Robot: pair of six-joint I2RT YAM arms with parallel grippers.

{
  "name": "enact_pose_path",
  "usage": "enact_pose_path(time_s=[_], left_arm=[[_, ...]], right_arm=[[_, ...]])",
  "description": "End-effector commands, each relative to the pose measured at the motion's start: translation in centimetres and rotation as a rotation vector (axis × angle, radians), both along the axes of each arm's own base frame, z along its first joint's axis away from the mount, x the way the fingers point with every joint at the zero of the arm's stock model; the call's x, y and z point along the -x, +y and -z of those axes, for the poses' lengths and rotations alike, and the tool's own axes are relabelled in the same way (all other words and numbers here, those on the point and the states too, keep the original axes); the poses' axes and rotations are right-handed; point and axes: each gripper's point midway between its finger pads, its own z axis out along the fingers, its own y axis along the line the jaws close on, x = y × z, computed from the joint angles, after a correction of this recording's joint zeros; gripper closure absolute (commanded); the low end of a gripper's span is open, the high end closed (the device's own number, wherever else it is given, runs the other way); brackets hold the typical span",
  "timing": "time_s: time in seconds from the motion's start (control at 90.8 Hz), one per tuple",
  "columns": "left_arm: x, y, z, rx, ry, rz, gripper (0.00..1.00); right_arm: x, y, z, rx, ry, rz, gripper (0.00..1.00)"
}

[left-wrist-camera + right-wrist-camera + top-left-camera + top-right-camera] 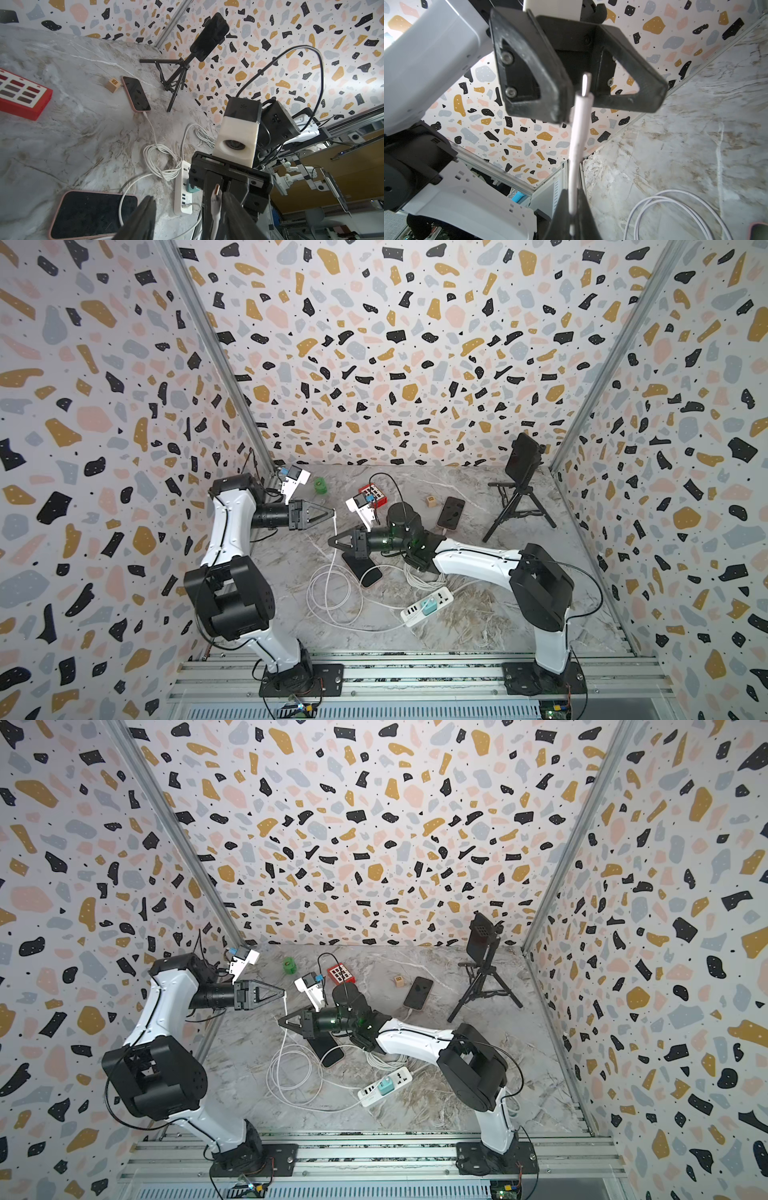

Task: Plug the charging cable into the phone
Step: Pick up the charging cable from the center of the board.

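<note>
Just left of the pink-cased phone (369, 574) on the table (478, 614), the right claw (331, 540) is clenching the charging cable (335, 527) below its plug (585, 83). The released left claw (333, 512) is straddling that plug, likely risking knocking it askew when closing.

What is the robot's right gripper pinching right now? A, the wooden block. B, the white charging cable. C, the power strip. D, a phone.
B: in the right wrist view the right gripper is shut with the white charging cable running out from between its fingertips, and nothing else is between them.
</note>
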Motion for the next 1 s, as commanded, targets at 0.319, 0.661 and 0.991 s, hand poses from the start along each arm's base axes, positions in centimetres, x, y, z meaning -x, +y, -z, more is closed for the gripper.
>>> enact_pose_path(time_s=[0.319,0.661,0.991], left_arm=[[2.6,-1.0,-1.8,0.089,0.135,-0.01,0.55],[2.7,-1.1,-2.1,0.094,0.13,-0.012,0.82],[2.8,-1.1,-1.8,0.096,0.132,-0.01,1.0]], right_arm=[[0.6,0.6,-3.5,-0.083,-0.027,-0.049,1.0],[0.5,1.2,-3.1,-0.085,-0.007,-0.065,1.0],[0.4,1.1,-2.6,-0.082,0.007,-0.058,0.89]])
